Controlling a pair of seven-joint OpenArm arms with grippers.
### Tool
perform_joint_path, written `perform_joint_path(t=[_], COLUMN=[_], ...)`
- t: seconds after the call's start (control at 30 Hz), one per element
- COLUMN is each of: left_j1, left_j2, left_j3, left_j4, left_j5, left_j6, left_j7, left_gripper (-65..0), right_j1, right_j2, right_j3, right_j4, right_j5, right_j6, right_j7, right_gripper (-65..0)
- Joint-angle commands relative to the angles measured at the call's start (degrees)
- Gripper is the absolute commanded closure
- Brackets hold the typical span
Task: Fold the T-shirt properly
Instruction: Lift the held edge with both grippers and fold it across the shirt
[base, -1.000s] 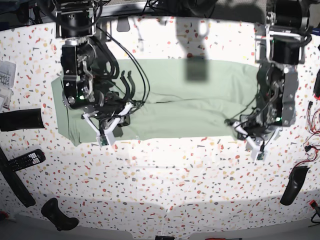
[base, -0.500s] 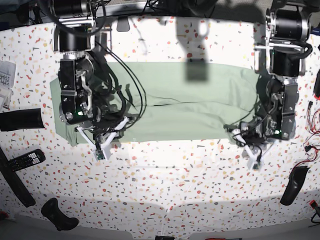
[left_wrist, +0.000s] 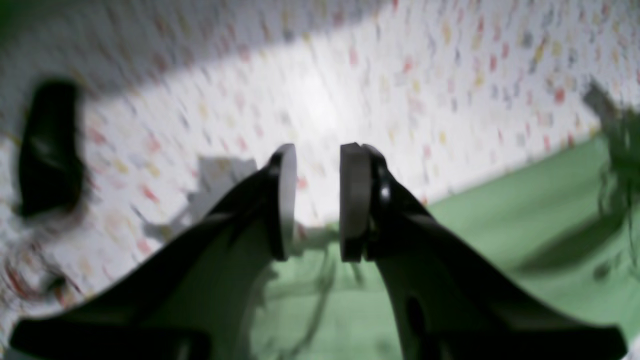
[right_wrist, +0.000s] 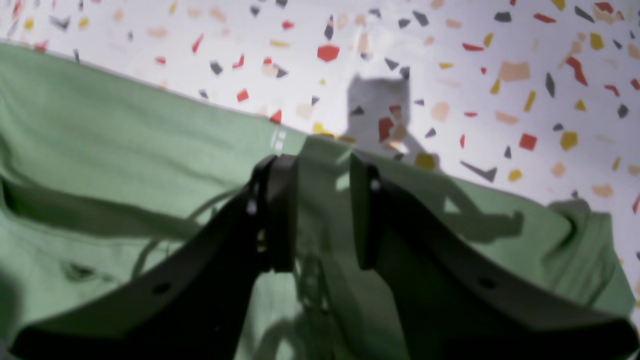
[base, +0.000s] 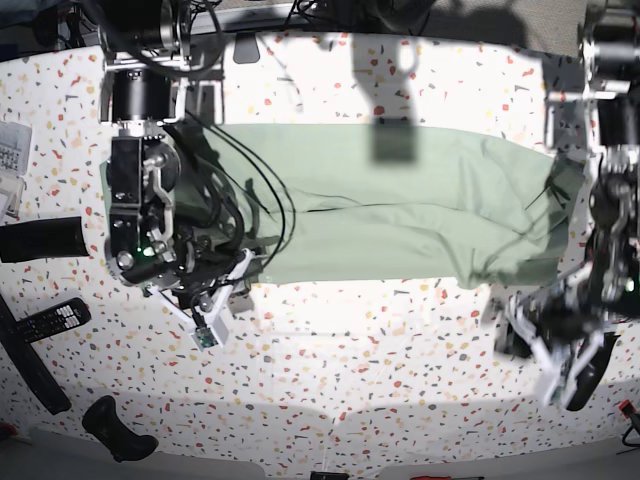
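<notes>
Both pincers stand apart and empty, right gripper (right_wrist: 315, 215) over the T-shirt (base: 400, 210) lying folded along the table (base: 330, 370), left gripper (left_wrist: 315, 200) at its edge; I judge this soft, light cloth needs corner holds.

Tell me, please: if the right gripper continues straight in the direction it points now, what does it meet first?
Probably the T-shirt. In the right wrist view the right gripper has its jaws apart over the green fabric near its edge, with the speckled table beyond. Depth is unclear.
</notes>
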Motion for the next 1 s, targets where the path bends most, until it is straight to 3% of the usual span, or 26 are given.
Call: perform_joint_path(t=[0.0, 0.1, 0.4, 0.6, 0.77, 0.97], left_j1=[0.2, 5.2, 17.4, 18.8, 19.3, 19.1], left_j2=[-1.2, -2.8, -4.2, -4.2, -4.2, -4.2], left_j3=[-0.3, -0.3, -0.3, -0.3, -0.3, -0.3], left_j4=[0.8, 0.9, -1.2, -3.1, -5.8, -6.4], left_j5=[-0.9, -2.7, 4.6, 11.1, 11.7, 11.7], left_j6=[0.1, 0.0, 0.5, 0.6, 0.5, 0.5], left_j7=[-1.5, -4.2, -14.1, -14.2, -13.8, -13.5], left_gripper=[-13.6, -13.6, -13.6, -13.6, -13.6, -13.6], right_j1=[1.1, -1.3, -13.0, -16.7, -16.7, -16.6], right_j2=[0.2, 0.2, 0.2, 0.2, 0.7, 5.6], right_j3=[0.2, 0.3, 3.8, 5.8, 9.8, 11.8], right_j4=[1.9, 3.8, 3.6, 2.0, -3.1, -8.9], right_j5=[0.6, 0.6, 1.2, -0.6, -1.9, -1.7], right_j6=[0.4, 0.4, 0.6, 0.6, 0.6, 0.5], right_j7=[-0.6, -2.2, 6.6, 8.8, 10.3, 12.4], right_gripper=[-17.9, -17.9, -17.8, -17.8, -17.8, -17.8])
